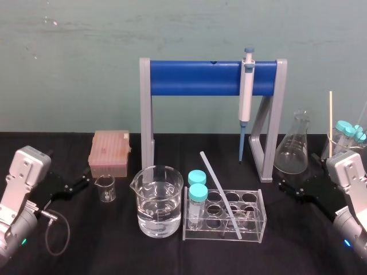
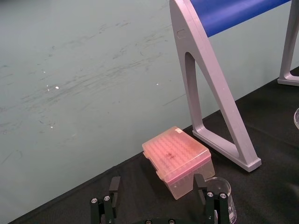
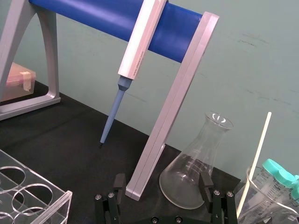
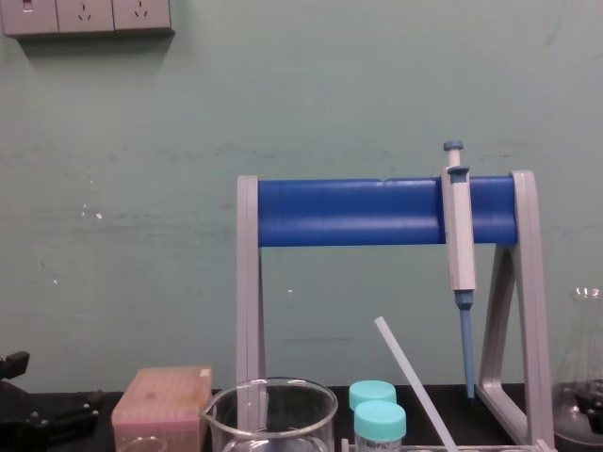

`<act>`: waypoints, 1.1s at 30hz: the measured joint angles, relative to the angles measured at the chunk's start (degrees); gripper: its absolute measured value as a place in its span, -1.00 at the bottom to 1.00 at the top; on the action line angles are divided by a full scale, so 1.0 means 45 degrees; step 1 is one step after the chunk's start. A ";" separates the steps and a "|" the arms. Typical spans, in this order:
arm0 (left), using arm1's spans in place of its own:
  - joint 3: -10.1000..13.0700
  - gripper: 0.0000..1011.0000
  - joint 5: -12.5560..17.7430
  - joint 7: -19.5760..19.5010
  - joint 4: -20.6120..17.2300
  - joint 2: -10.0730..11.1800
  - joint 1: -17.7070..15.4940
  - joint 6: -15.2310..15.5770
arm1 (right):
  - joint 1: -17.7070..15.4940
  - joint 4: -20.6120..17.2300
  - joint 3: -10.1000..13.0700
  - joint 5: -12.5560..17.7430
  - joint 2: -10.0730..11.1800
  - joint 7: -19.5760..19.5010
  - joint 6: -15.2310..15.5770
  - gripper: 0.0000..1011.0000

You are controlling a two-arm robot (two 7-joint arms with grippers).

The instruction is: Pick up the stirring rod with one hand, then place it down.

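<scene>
**Both grippers empty, rod waiting in the rack**

Nearest me, at the table's left edge, the left gripper [image 1: 85, 183] sits low with its jaws spread wide and nothing between them. At the right edge the right gripper [image 1: 285, 187] is the same, wide open and empty, pointing inward.

Between them, toward the front middle, a clear rack [image 1: 252, 220] holds two teal-capped tubes [image 1: 198, 193], with a big beaker [image 1: 159, 200] of water just beside it on the left. The stirring rod [image 1: 221, 195] stands slanted in the rack. Its lower end is down in a hole near the rack's front right corner, and its upper end tilts up and back to the left. I reckon that lean leaves the upper length free to pinch.

The right gripper looks better placed to me, since the beaker blocks the left one's way.

Along the back edge stands the blue-barred stand [image 1: 195, 79] with a pipette [image 1: 246, 91] hung on it.
</scene>
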 joint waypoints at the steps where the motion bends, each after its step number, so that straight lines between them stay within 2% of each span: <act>1: 0.0000 0.98 0.0000 0.0000 0.0000 0.0000 0.0000 0.0000 | -0.0001 0.0005 0.0020 -0.0019 -0.0008 0.0009 0.0003 0.98; 7: 0.0000 0.98 0.0000 0.0000 0.0000 0.0000 0.0000 0.0000 | 0.0130 0.0016 0.0265 -0.0048 -0.0081 0.0261 -0.0016 0.98; 13: 0.0001 0.98 0.0000 0.0000 0.0000 0.0000 0.0001 0.0000 | 0.0354 -0.0422 0.0768 0.1318 -0.0335 0.1629 0.0170 0.98; 14: 0.0001 0.98 0.0000 0.0000 0.0000 0.0000 0.0001 0.0001 | 0.0454 -0.0601 0.0889 0.1810 -0.0423 0.2118 0.0334 0.98; 17: 0.0000 0.98 0.0000 0.0000 0.0000 0.0000 0.0000 0.0000 | 0.0612 -0.0834 0.1022 0.2439 -0.0562 0.2778 0.0591 0.98; 19: 0.0000 0.98 0.0000 0.0000 0.0000 0.0000 0.0001 0.0000 | 0.0910 -0.1082 0.1090 0.3162 -0.0789 0.3663 0.1002 0.98; 23: 0.0000 0.98 0.0000 0.0000 0.0000 0.0000 0.0001 0.0001 | 0.1258 -0.1203 0.1052 0.3660 -0.1014 0.4453 0.1407 0.98; 26: 0.0000 0.98 0.0000 0.0000 0.0000 0.0000 0.0000 0.0000 | 0.1756 -0.1221 0.0783 0.3895 -0.1310 0.5394 0.1727 0.98; 33: 0.0000 0.98 0.0000 0.0000 0.0000 0.0000 0.0000 0.0000 | 0.2518 -0.0978 0.0101 0.3754 -0.1664 0.6519 0.2376 0.98</act>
